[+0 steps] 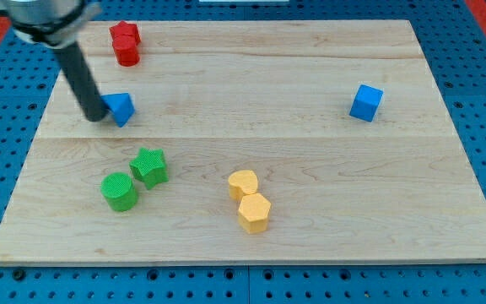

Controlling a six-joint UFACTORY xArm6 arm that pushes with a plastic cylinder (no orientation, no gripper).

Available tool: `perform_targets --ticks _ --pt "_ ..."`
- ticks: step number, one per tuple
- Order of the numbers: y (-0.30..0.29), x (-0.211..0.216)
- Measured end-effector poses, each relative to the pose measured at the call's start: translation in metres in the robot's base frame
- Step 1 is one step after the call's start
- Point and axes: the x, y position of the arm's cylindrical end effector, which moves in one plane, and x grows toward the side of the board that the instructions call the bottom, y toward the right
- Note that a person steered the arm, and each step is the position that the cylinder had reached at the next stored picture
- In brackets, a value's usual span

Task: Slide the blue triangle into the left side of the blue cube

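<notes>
The blue triangle [121, 108] lies on the wooden board [260, 152] at the view's upper left. The blue cube [365, 102] stands far to the view's right at about the same height in the view. My tip [96, 115] is at the triangle's left edge, touching or almost touching it. The dark rod slants up toward the view's top left.
Two red blocks [126, 42] sit close together above the triangle. A green star [149, 165] and a green cylinder [119, 191] lie below it. A yellow heart [243, 183] and a yellow hexagon [254, 212] lie at the bottom centre.
</notes>
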Motion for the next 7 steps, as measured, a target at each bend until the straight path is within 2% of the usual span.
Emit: perform_targets --ticks 1,3,5,6,7 --pt "0.044 -0.001" --pt "0.021 -0.033" --pt "0.106 -0.050" --pt "0.165 -0.045" --pt "0.197 -0.031"
